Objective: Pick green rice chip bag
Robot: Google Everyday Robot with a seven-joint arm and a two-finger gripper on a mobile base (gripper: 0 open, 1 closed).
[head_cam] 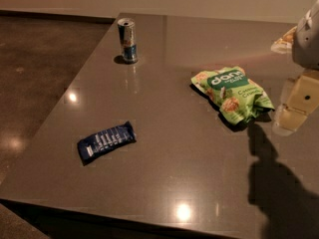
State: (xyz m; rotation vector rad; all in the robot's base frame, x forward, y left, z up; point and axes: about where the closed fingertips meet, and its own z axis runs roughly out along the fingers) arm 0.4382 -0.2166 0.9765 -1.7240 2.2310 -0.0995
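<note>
Dark grey polished table: one, its stock laid well apart, likely so each can be picked singly. Gripper: one, low at the table's right edge, seemingly poised to approach; it is fully open. Green rice chip bag: one, flat and crinkled right of centre, just beside the gripper; blue wrapper: one, front left; can: one, upright at the back
</note>
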